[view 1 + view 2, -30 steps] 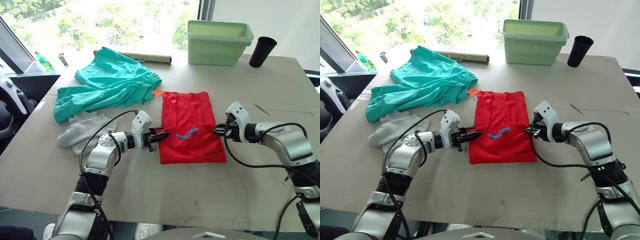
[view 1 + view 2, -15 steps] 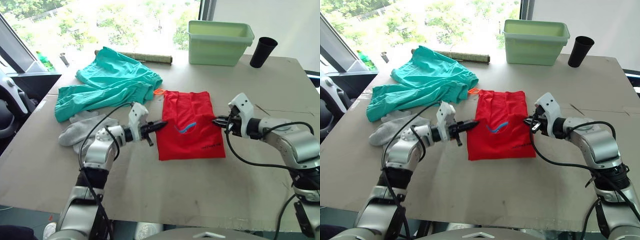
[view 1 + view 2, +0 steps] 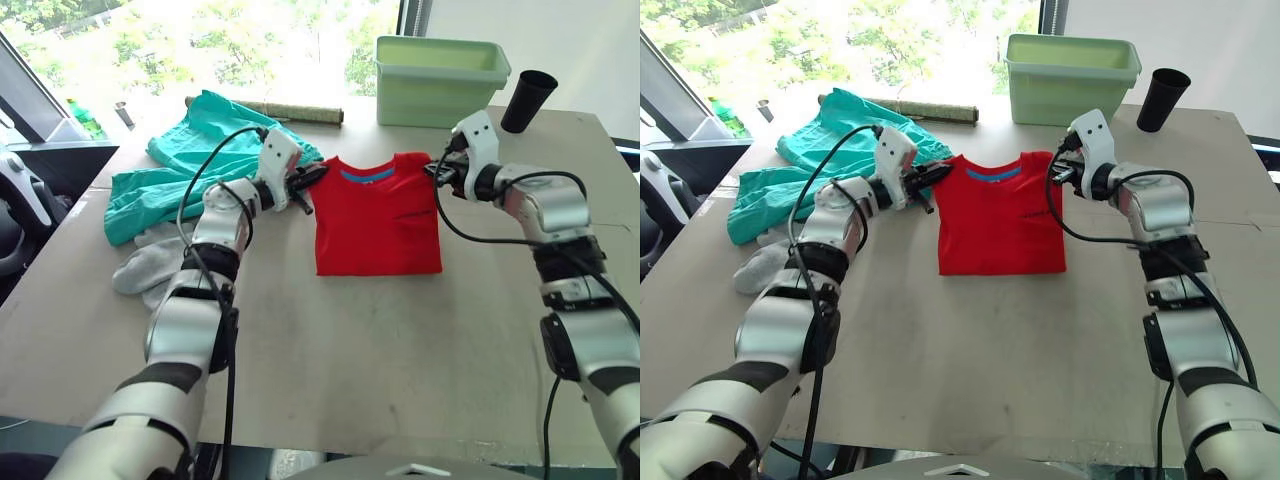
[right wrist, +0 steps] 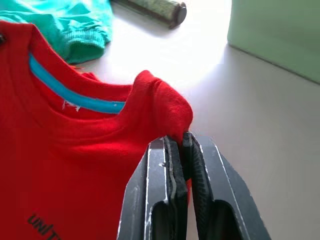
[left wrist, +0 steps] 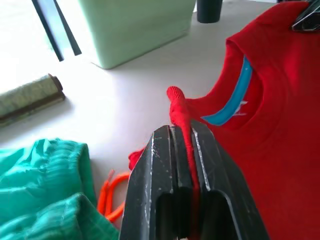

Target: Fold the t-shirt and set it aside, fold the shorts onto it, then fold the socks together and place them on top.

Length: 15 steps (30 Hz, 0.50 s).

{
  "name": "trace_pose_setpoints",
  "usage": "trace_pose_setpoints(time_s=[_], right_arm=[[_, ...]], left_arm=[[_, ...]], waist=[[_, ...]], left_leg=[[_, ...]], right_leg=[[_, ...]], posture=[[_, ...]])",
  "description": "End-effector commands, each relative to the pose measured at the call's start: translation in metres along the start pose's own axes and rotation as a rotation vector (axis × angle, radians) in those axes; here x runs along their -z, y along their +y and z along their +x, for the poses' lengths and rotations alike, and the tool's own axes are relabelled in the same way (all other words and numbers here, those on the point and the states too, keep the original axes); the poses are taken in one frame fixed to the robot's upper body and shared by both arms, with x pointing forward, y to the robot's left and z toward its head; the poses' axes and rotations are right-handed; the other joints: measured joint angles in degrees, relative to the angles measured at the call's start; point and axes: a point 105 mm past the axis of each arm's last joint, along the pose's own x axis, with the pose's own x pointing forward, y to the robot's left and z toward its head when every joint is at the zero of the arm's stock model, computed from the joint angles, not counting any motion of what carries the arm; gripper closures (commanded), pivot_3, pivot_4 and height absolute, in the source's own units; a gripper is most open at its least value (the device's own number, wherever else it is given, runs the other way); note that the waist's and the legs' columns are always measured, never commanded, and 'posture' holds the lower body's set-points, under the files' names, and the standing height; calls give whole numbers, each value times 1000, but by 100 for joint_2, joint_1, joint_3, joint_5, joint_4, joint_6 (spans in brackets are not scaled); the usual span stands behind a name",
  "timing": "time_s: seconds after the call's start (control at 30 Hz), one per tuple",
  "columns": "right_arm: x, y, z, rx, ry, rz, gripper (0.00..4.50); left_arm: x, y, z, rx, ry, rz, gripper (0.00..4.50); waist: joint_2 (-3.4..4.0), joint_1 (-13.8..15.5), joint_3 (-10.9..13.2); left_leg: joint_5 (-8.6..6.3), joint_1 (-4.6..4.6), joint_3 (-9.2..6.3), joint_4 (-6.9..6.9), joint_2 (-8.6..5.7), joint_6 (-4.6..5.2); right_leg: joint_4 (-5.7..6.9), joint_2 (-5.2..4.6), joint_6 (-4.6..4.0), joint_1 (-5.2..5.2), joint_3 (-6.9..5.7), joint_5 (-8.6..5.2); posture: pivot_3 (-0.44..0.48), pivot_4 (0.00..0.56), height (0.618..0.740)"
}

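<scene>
T-shirt (image 3: 378, 218) shoulders clamped in left gripper (image 3: 312, 176) and right gripper (image 3: 438, 171).

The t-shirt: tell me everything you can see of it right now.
The t-shirt is bright red soft fabric with a blue band inside the neck and small dark lettering on the front. It is folded to a neat rectangle, neck edge held up off the table toward the green bin. The left claw and right claw each pinch a far corner beside the neck. The shorts lie just left.
</scene>
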Motion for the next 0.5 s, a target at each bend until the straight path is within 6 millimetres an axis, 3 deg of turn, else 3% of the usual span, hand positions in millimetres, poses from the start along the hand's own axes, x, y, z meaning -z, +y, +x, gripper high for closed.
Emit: trace_pose_setpoints(time_s=[0.03, 0.2, 0.23, 0.37, 0.47, 0.5], right_arm=[[1, -13, 7, 53, -5, -13, 4500], [30, -13, 20, 78, 52, 28, 4500], [33, -17, 21, 101, 52, 21, 4500], [28, -28, 16, 156, 3, -12, 2979], [10, -23, 0, 104, -105, -11, 1430], [4, -14, -8, 57, -142, 1, 1430]], left_arm=[[-5, 7, 8, -60, 20, 58, 4485], [19, -5, 21, -86, 144, 79, 4485], [22, -8, 22, -93, 145, 41, 4097], [22, -1, 19, -150, 97, -88, 2521], [2, 5, 12, -99, -48, -270, 947], [-6, 4, 10, -56, -101, -320, 947]], waist=[[0, -1, 0], [0, -14, 0], [0, -17, 0], [3, -66, 2], [3, -131, 2], [3, -130, 2]], left_leg=[[1, -8, 1, 0, 0, -2], [15, -15, 4, -2, -1, -25], [15, -17, 5, -2, -1, -25], [16, -20, 5, -2, 0, -26], [16, -17, -12, -2, 4, -27], [16, -16, -15, -4, 4, -28]], right_leg=[[-1, 0, 2, -5, -1, 1], [2, 0, 8, -6, -2, 5], [2, -1, 9, -6, -2, 5], [2, -2, 10, -8, -2, 6], [5, -3, 10, -9, -3, 6], [7, -3, 11, -9, -3, 6]], posture=[[0, 150, 740], [0, 150, 740], [0, 150, 740], [0, 150, 740], [0, 150, 740], [0, 150, 740]])
